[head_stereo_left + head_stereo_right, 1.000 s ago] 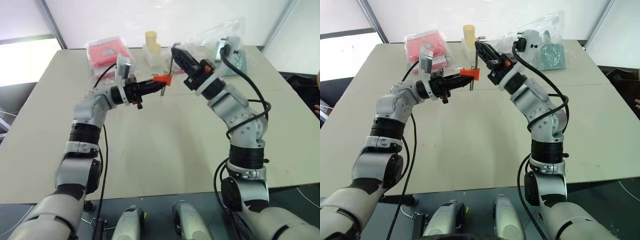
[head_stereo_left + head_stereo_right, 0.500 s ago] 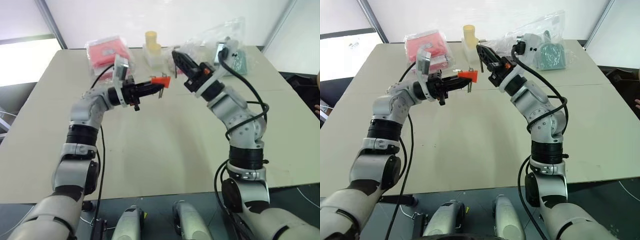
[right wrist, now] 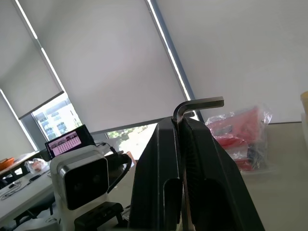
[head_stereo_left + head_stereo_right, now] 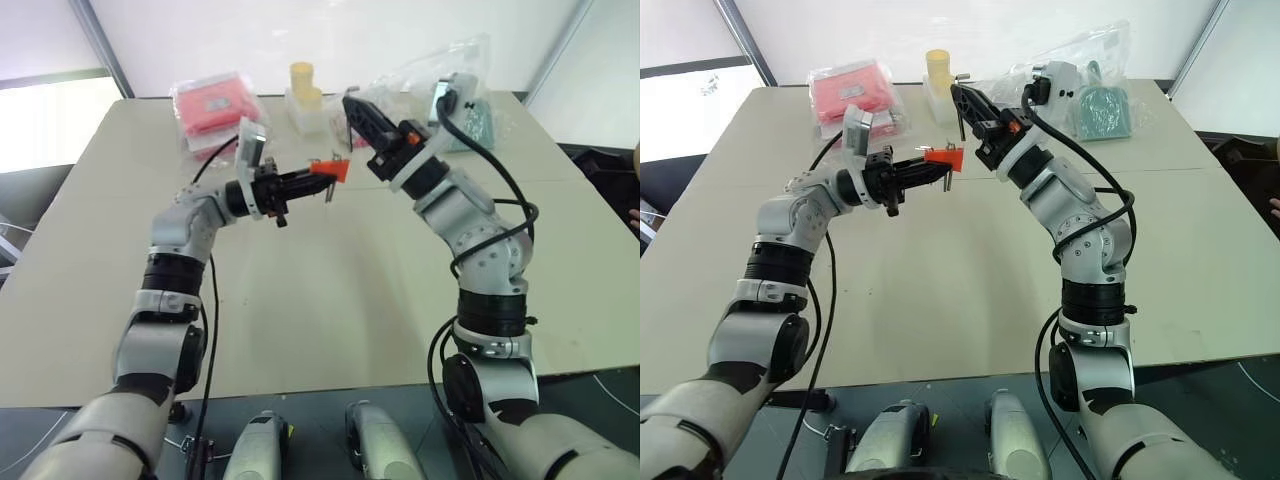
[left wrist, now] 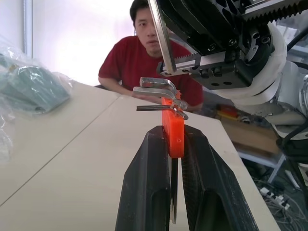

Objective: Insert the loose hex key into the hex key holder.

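My left gripper is shut on the hex key holder, an orange-red block held in the air over the far half of the table, with thin dark keys sticking out of it. In the left wrist view the holder stands clamped between my fingers. My right gripper is shut on the loose hex key, which hangs just above and beside the holder. In the right wrist view the key's bent end pokes out above the fingertips. The key's grey shaft ends just above the holder.
At the table's far edge lie red packets in a clear bag, a pale yellow cylinder and a clear bag with a teal item. A person in a red shirt sits across the table.
My left forearm has shifted a little, still holding the holder beside the key. The right arm has stayed put, but the key's lower end has swung to the right, clear of the holder.
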Controlling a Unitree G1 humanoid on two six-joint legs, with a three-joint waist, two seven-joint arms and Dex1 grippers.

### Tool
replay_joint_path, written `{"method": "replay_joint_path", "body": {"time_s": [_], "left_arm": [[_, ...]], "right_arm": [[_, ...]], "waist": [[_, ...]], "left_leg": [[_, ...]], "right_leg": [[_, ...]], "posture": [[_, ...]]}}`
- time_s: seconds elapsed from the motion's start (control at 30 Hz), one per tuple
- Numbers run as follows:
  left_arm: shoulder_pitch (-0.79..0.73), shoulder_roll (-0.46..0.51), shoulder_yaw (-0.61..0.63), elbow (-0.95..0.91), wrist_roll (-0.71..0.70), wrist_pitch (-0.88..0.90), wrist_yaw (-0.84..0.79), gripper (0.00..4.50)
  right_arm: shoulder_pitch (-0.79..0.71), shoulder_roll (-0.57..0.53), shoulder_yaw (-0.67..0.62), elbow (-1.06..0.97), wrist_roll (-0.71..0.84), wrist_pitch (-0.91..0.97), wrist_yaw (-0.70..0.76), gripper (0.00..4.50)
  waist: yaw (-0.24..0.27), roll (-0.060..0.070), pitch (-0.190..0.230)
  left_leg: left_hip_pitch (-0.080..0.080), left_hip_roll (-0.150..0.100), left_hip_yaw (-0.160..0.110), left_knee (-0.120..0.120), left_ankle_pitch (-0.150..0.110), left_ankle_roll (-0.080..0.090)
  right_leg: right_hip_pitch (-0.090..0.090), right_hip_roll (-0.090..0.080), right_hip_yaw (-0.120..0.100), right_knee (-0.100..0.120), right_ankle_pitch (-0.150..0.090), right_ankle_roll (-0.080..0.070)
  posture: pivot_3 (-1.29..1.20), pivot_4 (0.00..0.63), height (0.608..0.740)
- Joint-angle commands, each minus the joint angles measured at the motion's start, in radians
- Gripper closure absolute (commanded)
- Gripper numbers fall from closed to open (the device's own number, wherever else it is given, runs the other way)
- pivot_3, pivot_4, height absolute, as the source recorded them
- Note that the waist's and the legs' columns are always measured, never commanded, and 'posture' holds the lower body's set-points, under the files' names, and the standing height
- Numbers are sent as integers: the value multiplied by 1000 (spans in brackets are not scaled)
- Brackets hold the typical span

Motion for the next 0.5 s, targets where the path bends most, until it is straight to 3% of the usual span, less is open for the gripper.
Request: {"method": "replay_joint_path", "body": {"time_s": [0.03,0.5], "left_arm": [[-37,1,17,-56,-30,9,0,4500],[-42,8,31,-73,-46,27,22,4500]], "right_arm": [[-12,4,-8,-43,8,-18,-4,4451],[-6,6,-5,-41,8,-20,-5,4451]], "waist": [[0,0,0],[0,0,0]], "left_leg": [[0,0,0,0,0,0],[0,0,0,0,0,0]], "right_leg": [[0,0,0,0,0,0],[0,0,0,0,0,0]], "posture": [[0,150,739],[0,150,739]]}}
